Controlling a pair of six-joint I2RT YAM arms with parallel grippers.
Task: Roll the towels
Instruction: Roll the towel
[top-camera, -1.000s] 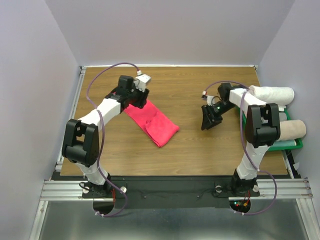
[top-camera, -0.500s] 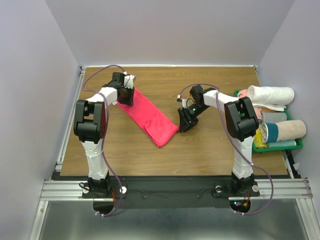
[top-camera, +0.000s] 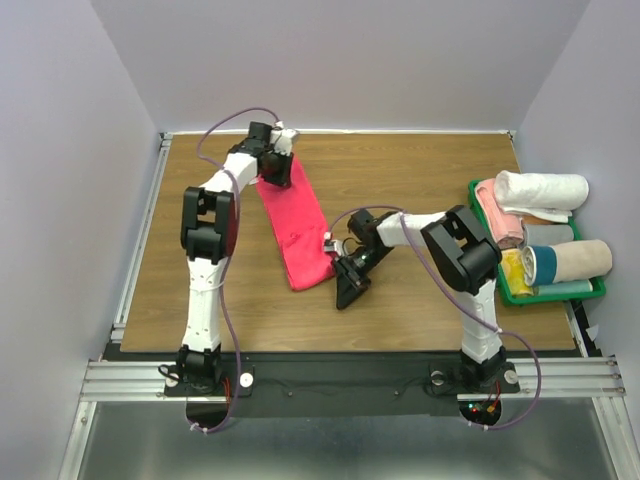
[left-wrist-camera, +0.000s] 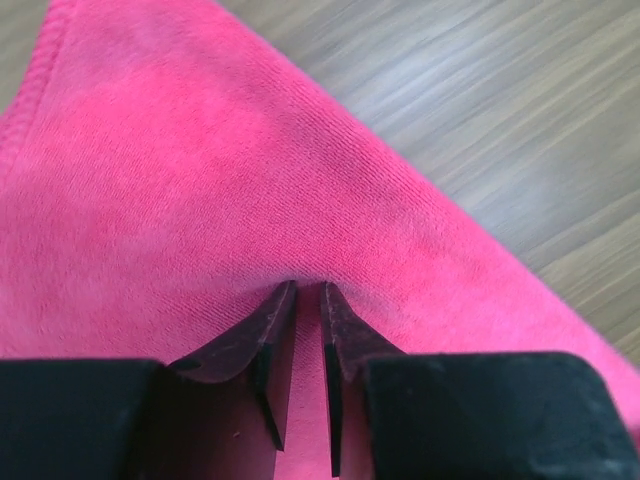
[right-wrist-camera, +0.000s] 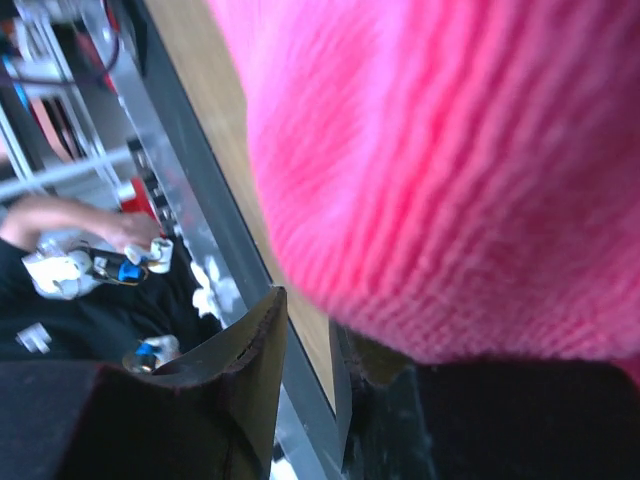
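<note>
The bright pinkish-red towel (top-camera: 297, 225) lies as a long strip on the wooden table, running from the far left-centre toward the near middle. My left gripper (top-camera: 275, 170) is at its far end. In the left wrist view the towel (left-wrist-camera: 200, 150) fills the frame, and the left gripper (left-wrist-camera: 308, 288) is shut, pinching a ridge of cloth at its tips. My right gripper (top-camera: 345, 292) sits at the towel's near right corner. In the right wrist view the right gripper (right-wrist-camera: 312, 315) has its jaws close together with only table and rail between them. The blurred towel (right-wrist-camera: 450, 150) overlaps one fingertip.
A green basket (top-camera: 590, 290) at the right table edge holds several rolled towels, among them a white one (top-camera: 545, 188) and a beige one (top-camera: 580, 258). The table's near edge and its metal rail (right-wrist-camera: 200, 230) lie just beyond the right fingers.
The left gripper carried the towel's far end rightward and farther back. The right gripper swept from near the basket to the towel's near corner. The towel swung from diagonal to nearly lengthwise.
</note>
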